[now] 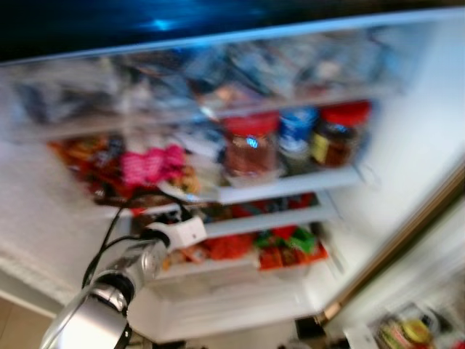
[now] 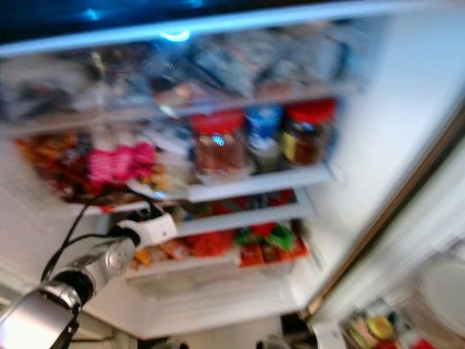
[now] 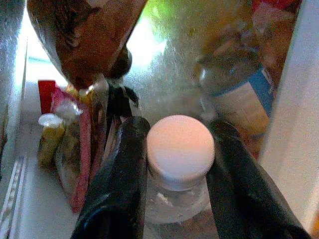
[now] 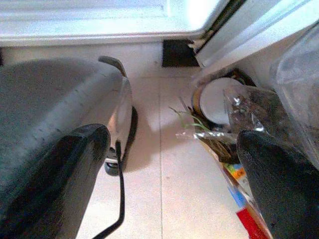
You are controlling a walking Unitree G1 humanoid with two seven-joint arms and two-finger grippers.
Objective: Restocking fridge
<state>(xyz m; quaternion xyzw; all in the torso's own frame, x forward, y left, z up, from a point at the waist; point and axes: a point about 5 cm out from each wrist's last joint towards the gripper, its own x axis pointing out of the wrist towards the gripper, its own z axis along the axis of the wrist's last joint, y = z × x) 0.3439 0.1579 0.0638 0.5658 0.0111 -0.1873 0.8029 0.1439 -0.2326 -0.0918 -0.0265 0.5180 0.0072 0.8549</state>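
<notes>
The fridge [image 1: 407, 145] stands open and its shelves are full. My left arm [image 1: 138, 262] reaches up into the left end of a middle shelf. In the left wrist view a clear bottle with a pale round cap [image 3: 180, 149] stands on the shelf. My left gripper [image 3: 178, 130] is shut on it, one black finger [image 3: 122, 174] against each side below the cap. My right gripper [image 4: 174, 144] hangs low over the tiled floor with its fingers wide apart and nothing between them.
Two red-lidded jars [image 1: 251, 149] and a blue-labelled tub [image 1: 296, 131] share the shelf above with a pink packet [image 1: 152, 163]. A brown bag [image 3: 84, 40], snack packets [image 3: 75, 144] and a blue-labelled bottle [image 3: 239, 94] crowd the held bottle. A plastic bag of goods [image 4: 249, 114] lies near my right gripper.
</notes>
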